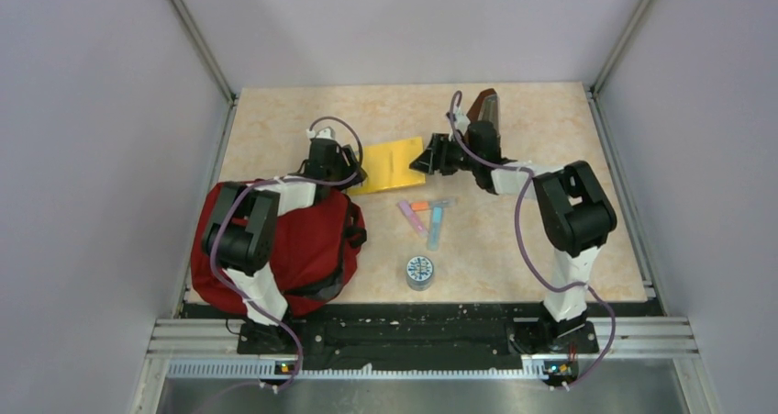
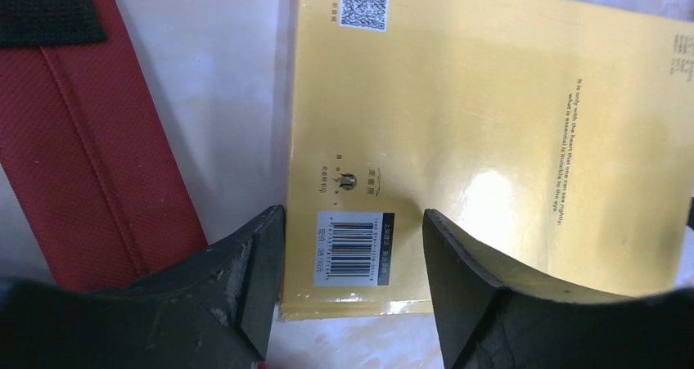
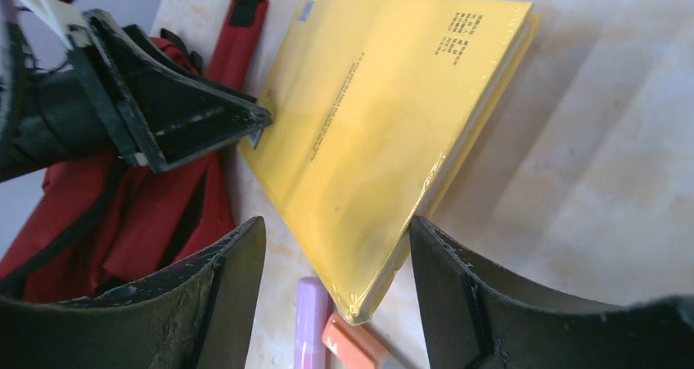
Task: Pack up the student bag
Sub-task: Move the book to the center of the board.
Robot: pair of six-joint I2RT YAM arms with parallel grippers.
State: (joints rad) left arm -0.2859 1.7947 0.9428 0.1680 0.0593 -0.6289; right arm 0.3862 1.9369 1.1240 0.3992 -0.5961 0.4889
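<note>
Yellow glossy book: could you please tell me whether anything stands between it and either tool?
Nothing visible does: the left tool straddles the barcode corner of the flat yellow glossy book, and the right tool straddles another corner.

Glossy yellow flat book (image 2: 491, 140), cover notes, left wrist view:
- Black-and-white QR code (image 2: 362, 3) at one edge.
- White barcode label (image 2: 354, 248) near a corner; digits too small to read.
- Small round emblem (image 2: 348, 181) above it; characters illegible.
- Sideways English print (image 2: 570, 148): "It is only with the heart that one can see rightly; what is essential is invisible to the eye."
</note>
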